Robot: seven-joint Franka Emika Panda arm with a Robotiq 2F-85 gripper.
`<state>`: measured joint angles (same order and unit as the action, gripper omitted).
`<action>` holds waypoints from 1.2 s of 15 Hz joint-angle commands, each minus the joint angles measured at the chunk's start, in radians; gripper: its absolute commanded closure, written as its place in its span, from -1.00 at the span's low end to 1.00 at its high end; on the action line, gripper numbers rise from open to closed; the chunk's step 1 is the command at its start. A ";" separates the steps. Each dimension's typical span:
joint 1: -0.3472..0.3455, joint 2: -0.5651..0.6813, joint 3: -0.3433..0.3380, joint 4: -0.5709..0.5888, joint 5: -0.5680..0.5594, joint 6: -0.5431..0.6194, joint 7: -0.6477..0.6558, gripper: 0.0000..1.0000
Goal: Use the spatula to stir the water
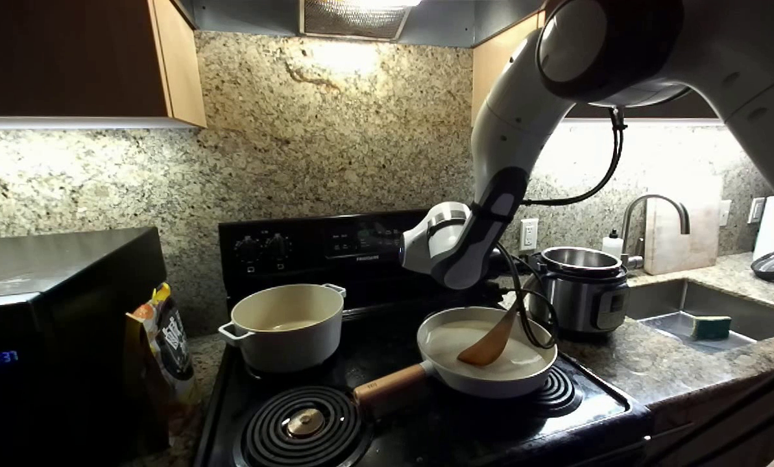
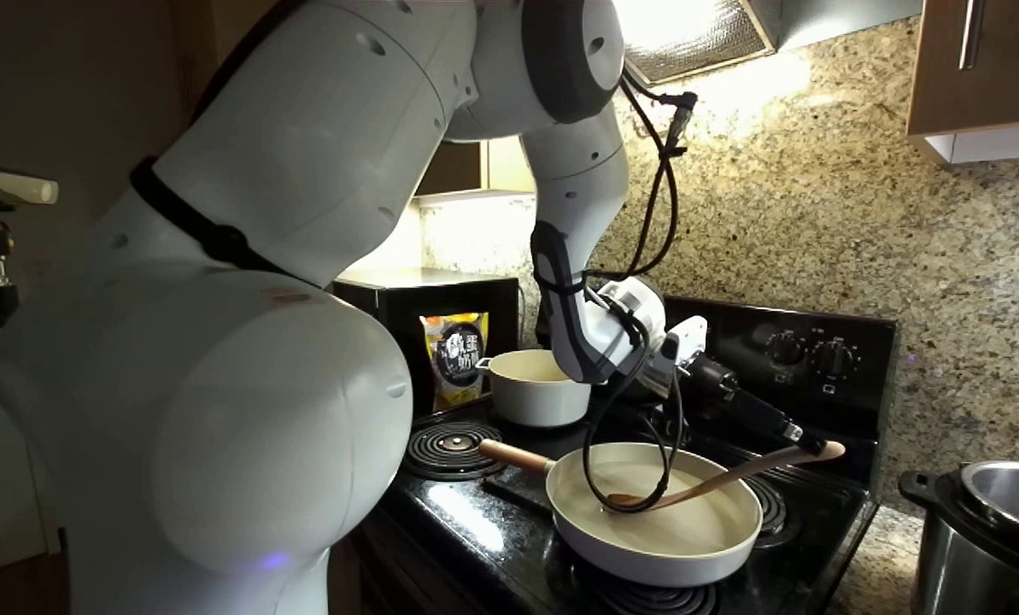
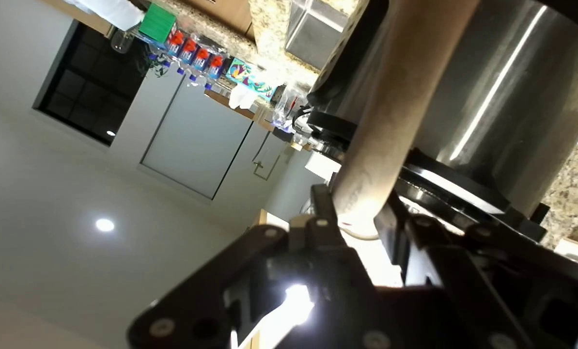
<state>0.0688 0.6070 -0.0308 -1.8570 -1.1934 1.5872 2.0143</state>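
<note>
claw (image 3: 359, 209) clamped on spatula (image 3: 400, 97) | blade (image 1: 488, 347) in water (image 1: 457, 335) | microwave clock (image 1: 1, 358): 22:37 | stove panel (image 1: 351, 241): FRIGIDAIRE

The tan wooden spatula (image 2: 723, 479) is slanting up over the rim of the pan (image 2: 654, 568), its flat, wider blade (image 1: 487, 348) dipping into the water (image 2: 693, 525), its slim handle (image 3: 400, 97) being gripped near the end by the hand (image 3: 360, 206). The water is lying shallow and whitish.
</note>
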 commanded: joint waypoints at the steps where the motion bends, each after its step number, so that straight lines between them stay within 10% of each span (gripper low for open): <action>1: -0.004 -0.035 -0.003 -0.013 0.003 -0.041 0.018 0.79; 18: 0.049 0.049 0.039 0.123 -0.027 -0.051 -0.047 0.78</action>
<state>0.1169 0.6772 0.0011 -1.6914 -1.1935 1.5208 2.0051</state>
